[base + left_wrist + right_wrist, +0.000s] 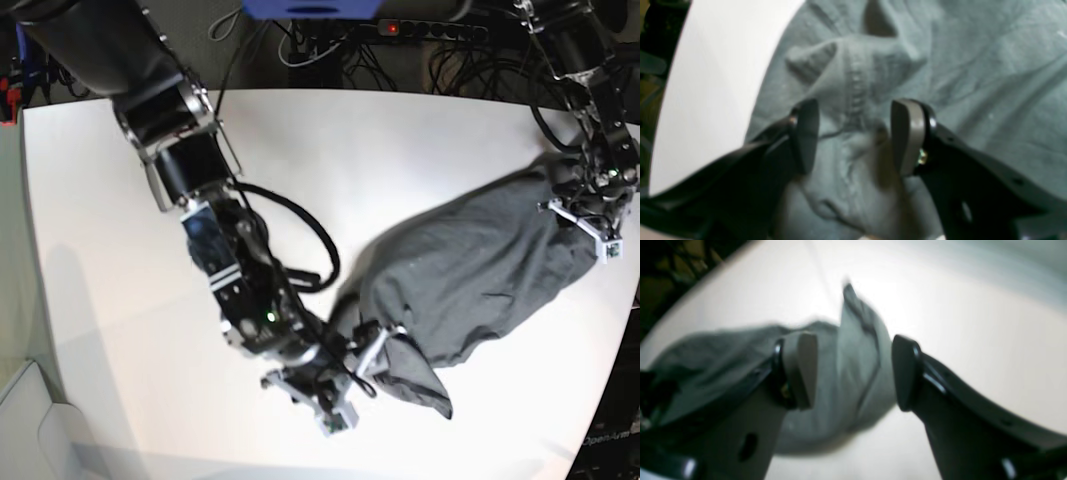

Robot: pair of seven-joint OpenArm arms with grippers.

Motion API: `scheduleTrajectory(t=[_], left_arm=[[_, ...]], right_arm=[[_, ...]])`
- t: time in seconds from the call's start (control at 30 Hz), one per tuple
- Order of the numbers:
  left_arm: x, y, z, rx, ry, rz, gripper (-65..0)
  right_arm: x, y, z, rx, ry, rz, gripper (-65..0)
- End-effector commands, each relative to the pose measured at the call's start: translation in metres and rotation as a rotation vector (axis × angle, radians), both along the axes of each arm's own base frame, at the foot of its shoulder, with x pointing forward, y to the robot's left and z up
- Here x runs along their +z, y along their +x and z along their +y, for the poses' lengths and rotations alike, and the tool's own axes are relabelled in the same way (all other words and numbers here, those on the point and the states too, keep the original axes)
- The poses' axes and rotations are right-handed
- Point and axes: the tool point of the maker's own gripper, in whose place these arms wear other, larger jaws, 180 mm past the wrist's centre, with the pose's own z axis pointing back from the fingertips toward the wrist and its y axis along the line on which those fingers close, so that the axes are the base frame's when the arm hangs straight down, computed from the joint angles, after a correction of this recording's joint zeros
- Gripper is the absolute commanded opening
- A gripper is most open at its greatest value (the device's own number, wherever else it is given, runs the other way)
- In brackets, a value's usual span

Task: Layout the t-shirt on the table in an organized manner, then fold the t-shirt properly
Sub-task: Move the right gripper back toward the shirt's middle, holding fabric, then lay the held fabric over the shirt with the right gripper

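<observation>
— While the t-shirt (480,275) lies bunched in a long heap, where exactly does it sit on the table (330,160)?

— Toward three and four o'clock of the white top in the base view, running slantwise from the far right edge down to about five o'clock. It is wrinkled and not spread flat.

— And the right gripper (853,371)?

— Its jaws stand apart. In the right wrist view a blurred fold of grey cloth rises between the two pads, but neither pad presses it. In the base view this gripper (345,385) sits at the shirt's lower end, around six o'clock.

— The left gripper (853,135)?

— It is at the shirt's other end, near three o'clock in the base view (598,215). In the left wrist view its pads stand part-way apart with a stitched seam bunched between them. I cannot tell whether they pinch the cloth or merely straddle it.
</observation>
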Motion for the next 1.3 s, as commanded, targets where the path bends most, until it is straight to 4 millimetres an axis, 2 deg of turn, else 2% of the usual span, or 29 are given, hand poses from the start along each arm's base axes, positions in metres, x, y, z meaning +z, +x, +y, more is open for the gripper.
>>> scheduleTrajectory(t=[0.0,0.17,0.23,0.3,0.47,0.53,0.6,0.67,0.87,0.97,1.13,1.27], left_arm=[[0.014,0.009,0.007,-0.003,0.021,-0.041,-31.6],[0.009,0.009,0.007,0.002,0.008,-0.03,-31.6],[0.009,0.009,0.007,0.002,0.008,-0.03,-31.6],[0.008,0.008,0.008,0.004,0.009,-0.028,-31.6],[0.012,0.006,0.007,0.001,0.016,-0.027,-31.6],[0.017,0.005,0.007,-0.005,0.03,-0.036,-31.6],[0.028,0.001,0.013,0.005,0.053,-0.06,-31.6],[0.04,-0.004,0.022,0.031,0.068,-0.074,-31.6],[0.05,-0.026,0.056,0.126,0.087,-0.05,-31.6],[0.029,-0.035,0.062,0.147,0.057,0.001,-31.6],[0.007,-0.053,0.07,0.155,0.055,0.041,-31.6],[-0.003,-0.055,0.07,0.155,0.047,0.04,-31.6]], right_arm=[[0.024,0.0,0.0,-0.002,0.049,-0.07,-28.5],[-0.007,-0.033,-0.032,-0.086,0.117,-0.006,-27.0],[-0.027,-0.048,-0.039,-0.114,0.13,0.045,-24.8],[-0.045,-0.059,-0.037,-0.109,0.127,0.092,-22.8],[-0.066,-0.076,-0.007,0.016,0.195,0.156,-22.3],[-0.075,-0.077,-0.001,0.017,0.226,0.189,-22.0],[-0.075,-0.072,0.002,0.011,0.242,0.183,-22.0],[-0.085,-0.067,0.001,0.001,0.237,0.196,-22.0],[-0.108,-0.045,-0.005,-0.036,0.22,0.219,-21.9],[-0.116,-0.034,-0.009,-0.053,0.211,0.219,-21.9],[-0.131,-0.028,-0.007,-0.075,0.213,0.242,-21.9],[-0.13,-0.027,0.004,-0.063,0.232,0.245,-21.9]])
